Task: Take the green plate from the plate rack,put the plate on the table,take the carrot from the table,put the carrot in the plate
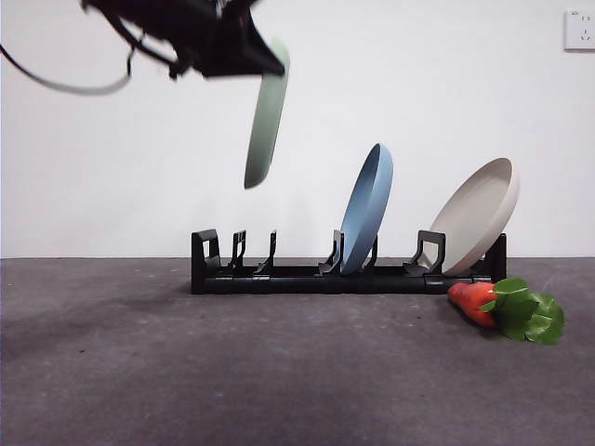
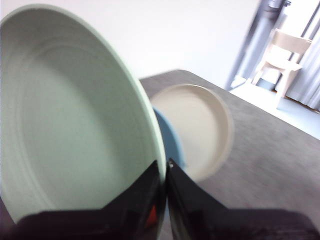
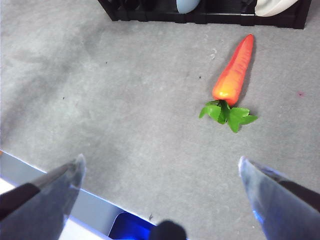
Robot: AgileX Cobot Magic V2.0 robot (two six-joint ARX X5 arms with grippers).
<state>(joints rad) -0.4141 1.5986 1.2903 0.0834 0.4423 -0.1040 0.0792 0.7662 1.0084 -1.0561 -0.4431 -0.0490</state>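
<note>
In the front view your left gripper (image 1: 265,60) sits at the upper left of the frame, dark and blurred, with the green plate (image 1: 267,116) hanging edge-on below it, tilted and clear of everything underneath. The left wrist view shows the left gripper's two black jaws pressed nearly together on the plate's rim, so it has the green plate (image 2: 75,115) pinched fast.

Below, across the middle of the front view, the plate rack (image 1: 325,274) stands on the table (image 1: 186,372). Its left slots hold nothing; the blue plate (image 1: 366,209) leans in a middle slot and the beige plate (image 1: 476,216) leans at the right end.

You will find the carrot (image 1: 476,302) at the lower right of the front view, lying on the table just in front of the rack's right end, its green leaves pointing toward the frame's right edge.

Your right gripper (image 3: 160,195) hangs above the table with its jaws spread wide and nothing between them; the carrot (image 3: 234,75) lies at the upper right of that wrist picture, apart from the jaws.
</note>
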